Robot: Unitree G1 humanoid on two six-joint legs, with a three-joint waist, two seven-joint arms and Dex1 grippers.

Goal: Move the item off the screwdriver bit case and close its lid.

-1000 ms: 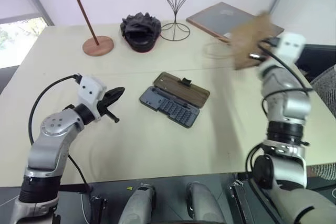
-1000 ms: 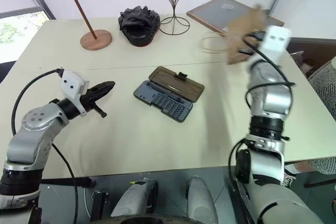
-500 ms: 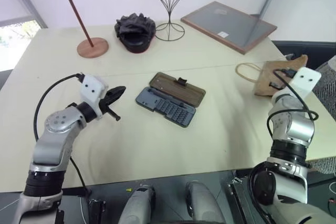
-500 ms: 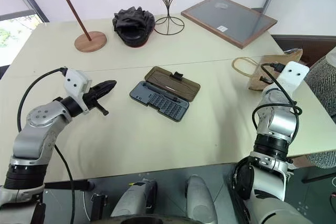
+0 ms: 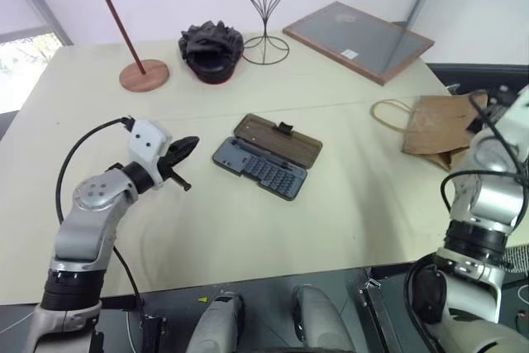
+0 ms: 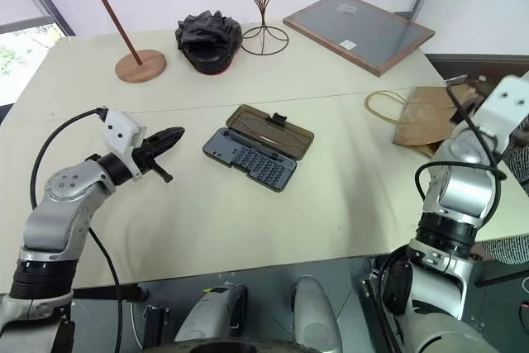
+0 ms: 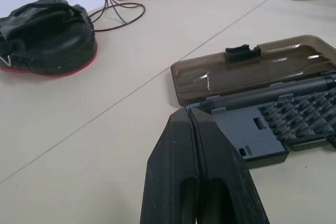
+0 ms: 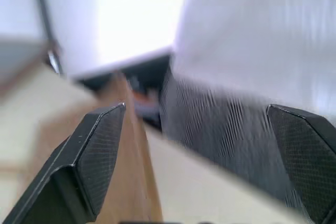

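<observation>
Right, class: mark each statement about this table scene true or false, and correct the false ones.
1. The paper bag lies on the screwdriver bit case. False: it lies on the table near the right edge, apart from the case.
2. The lid is open, flat on the table. True.
3. The left gripper has its jaws shut. True.
4. The right gripper is clamped on the bag. False: its jaws stand wide apart, holding nothing.
5. The black ruffled lump sits beside the wire stand. True.
</observation>
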